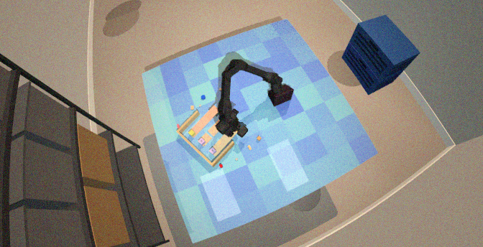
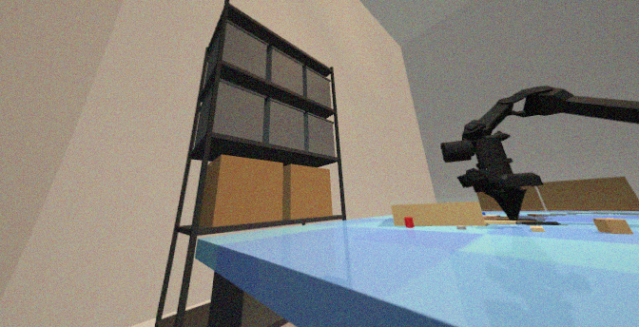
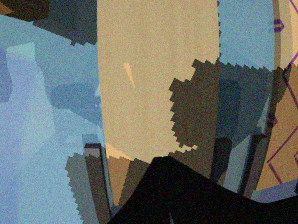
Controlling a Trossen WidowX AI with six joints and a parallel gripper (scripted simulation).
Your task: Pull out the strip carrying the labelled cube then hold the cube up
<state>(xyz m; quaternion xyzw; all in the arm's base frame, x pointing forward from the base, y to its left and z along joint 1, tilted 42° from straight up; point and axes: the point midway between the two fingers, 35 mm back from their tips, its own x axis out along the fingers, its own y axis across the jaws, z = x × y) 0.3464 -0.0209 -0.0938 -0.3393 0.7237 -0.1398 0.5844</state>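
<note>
Strips of flat tan material lie side by side inside a three-walled wooden frame (image 1: 185,141) on the blue-and-teal checkered table (image 1: 295,162); the plain strip (image 3: 156,56) fills the wrist view, matte and smooth. Three small cubes sit among them: one yellow (image 1: 191,132), two pinkish (image 1: 201,141); any label is unreadable. The gripper (image 2: 513,215), fingers open on either side of the plain strip, points down at the strips.
</note>
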